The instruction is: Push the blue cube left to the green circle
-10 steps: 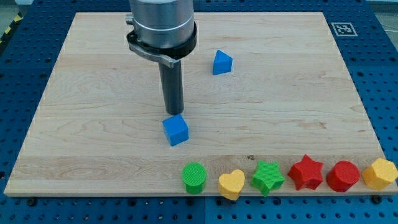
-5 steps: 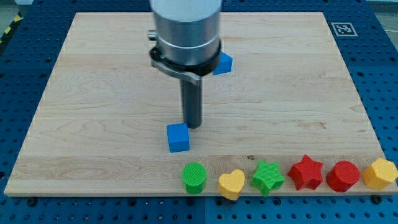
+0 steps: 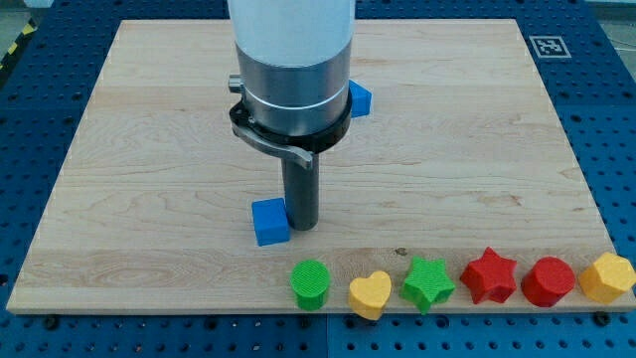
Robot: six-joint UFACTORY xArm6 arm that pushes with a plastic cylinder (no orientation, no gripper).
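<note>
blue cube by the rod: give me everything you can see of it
The blue cube is a small solid block of matte blue, plastic by the look of it, with sharp edges and its top face lighter than its front. It sits flat on the wooden board, turned slightly askew to the board's edge, in the lower middle of the view. My tip is right against its right side, apparently touching. The green circle lies below it and a little to the view's right, apart from it. Nothing else touches the cube.

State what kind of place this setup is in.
Probably a robotics lab bench: a wooden board lies on a blue perforated table, a fiducial marker sits at its corner, and my tip touches the blue cube.
</note>
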